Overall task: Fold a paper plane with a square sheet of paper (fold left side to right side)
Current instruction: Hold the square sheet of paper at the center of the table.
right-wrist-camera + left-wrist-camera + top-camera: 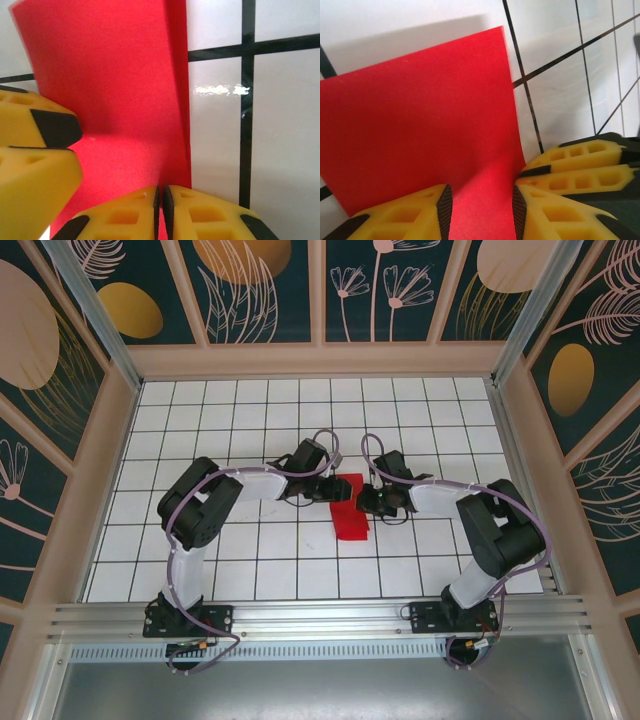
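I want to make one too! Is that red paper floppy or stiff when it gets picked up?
Probably floppy: the red paper curves upward where it's lifted. Likely very light and thin, so it may slide on the glossy tiles if pushed.

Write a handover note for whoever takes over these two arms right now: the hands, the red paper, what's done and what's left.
The left hand is open, its fingers astride the square sheet of paper from the left. The right hand is shut on the sheet's edge. The sheet lies in the middle of the table between both hands, one part lifted off it. Done: the left-to-right fold looks begun. Left: press the crease, then every further fold of the plane.
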Controlling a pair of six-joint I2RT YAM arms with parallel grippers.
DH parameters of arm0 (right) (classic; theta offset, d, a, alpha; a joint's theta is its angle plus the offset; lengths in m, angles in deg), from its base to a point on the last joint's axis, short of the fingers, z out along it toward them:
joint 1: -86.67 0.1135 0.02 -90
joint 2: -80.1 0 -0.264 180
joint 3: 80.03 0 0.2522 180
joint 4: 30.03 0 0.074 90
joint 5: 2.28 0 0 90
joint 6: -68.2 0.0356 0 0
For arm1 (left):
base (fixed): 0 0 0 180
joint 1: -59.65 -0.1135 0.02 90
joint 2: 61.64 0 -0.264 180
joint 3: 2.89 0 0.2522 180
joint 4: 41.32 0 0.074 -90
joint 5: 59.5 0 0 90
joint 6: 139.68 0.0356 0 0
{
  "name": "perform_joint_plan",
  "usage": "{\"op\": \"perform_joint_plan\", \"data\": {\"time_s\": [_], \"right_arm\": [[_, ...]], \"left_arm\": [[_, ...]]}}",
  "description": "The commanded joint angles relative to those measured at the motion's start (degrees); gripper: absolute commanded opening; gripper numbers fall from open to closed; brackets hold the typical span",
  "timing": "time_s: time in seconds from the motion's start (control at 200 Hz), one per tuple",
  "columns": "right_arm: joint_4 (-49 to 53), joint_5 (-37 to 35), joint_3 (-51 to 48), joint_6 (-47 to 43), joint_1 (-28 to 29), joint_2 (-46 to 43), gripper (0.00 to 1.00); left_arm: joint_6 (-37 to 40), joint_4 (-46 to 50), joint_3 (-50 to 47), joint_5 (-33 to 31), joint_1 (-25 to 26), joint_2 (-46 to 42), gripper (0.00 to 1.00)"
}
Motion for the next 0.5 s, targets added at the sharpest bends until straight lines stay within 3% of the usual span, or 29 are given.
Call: {"op": "perform_joint_plan", "data": {"time_s": [0.0, 0.165, 0.335, 0.495], "right_arm": [[4.48, -2.10, -1.31, 0.50, 0.91, 1.12, 0.18], [3.85, 0.31, 0.64, -0.69, 0.04, -2.57, 0.18], [3.71, 2.41, 3.25, -1.13, -4.79, -7.31, 0.18], [-0.40, 6.30, 4.95, -0.09, -8.17, -5.77, 0.16]], "left_arm": [[-0.38, -0.17, 1.20, -1.26, 0.25, 1.86, 0.40], [-0.30, 2.40, 1.18, -3.20, 0.95, 2.15, 0.39], [-0.66, 2.45, 0.41, -3.86, 1.30, 2.07, 0.39], [-0.74, 2.18, 0.58, -3.73, 1.48, 2.27, 0.39]]}}
